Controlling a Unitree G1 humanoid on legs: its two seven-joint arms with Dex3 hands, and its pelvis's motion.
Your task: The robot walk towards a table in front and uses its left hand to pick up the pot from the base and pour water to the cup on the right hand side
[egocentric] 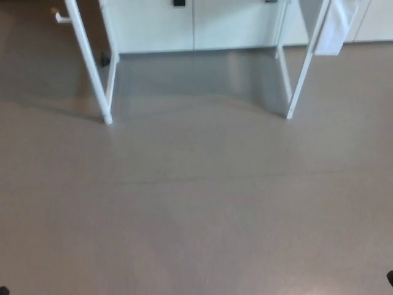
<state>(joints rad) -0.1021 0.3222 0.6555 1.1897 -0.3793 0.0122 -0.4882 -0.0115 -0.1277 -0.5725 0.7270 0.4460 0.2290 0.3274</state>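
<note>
Neither the pot, its base nor the cup shows in the head view. Only the lower part of the white table appears ahead: its left front leg (92, 67) and its right front leg (302, 67) stand on the grey-brown floor (196, 209). The tabletop is cut off above the picture's top edge. Neither of my hands is visible. A tiny dark sliver sits at each bottom corner, left (3, 291) and right (390, 278); I cannot tell what they are.
White cabinet fronts (190, 27) run along the back behind the table. A white cloth or sheet (336, 27) hangs by the right leg. A small dark object (105, 60) sits near the left rear leg. A faint floor seam (184, 180) crosses ahead.
</note>
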